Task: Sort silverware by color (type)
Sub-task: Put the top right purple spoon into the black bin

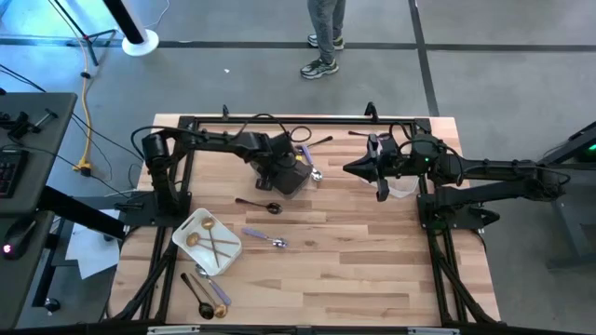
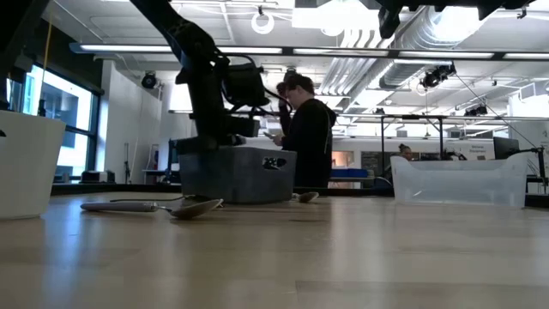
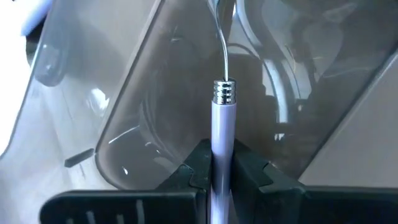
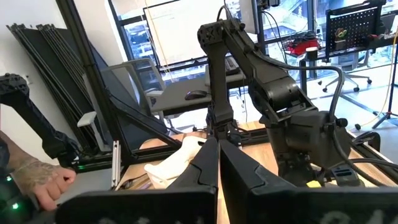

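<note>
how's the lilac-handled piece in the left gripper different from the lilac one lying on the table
The lilac-handled piece is clamped between the jaws of the left gripper and hangs over the grey bin; the lilac-handled spoon on the table lies flat and free on the wood. The held one sits toward the far edge, the loose one nearer the white tray. Both have a lilac handle and silver metal end.

arms: we see both as matte black, chunky jointed links
left arm [image 1: 209, 140]: black cable looped near its base
right arm [image 1: 494, 172]: small green light at the wrist
fingers [image 4: 202, 168]: dark, wedge-shaped
</note>
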You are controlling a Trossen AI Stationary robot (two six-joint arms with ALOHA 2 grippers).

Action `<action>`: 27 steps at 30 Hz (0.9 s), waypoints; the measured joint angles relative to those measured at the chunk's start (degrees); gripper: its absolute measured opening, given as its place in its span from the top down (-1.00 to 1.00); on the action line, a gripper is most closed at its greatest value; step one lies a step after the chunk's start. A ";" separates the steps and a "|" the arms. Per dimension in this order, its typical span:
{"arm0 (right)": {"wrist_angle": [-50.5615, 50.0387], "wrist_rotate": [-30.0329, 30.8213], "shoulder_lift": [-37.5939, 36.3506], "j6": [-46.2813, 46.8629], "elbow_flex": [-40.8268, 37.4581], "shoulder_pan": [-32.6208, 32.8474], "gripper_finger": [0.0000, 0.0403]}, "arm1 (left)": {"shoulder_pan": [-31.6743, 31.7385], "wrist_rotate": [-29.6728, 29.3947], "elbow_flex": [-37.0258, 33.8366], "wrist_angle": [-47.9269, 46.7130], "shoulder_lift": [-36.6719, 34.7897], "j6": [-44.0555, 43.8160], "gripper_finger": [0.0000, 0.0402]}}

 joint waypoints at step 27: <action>0.00 -0.07 0.02 -0.01 0.00 0.02 1.00 | -1.35 -3.67 5.19 -1.84 0.07 1.41 0.67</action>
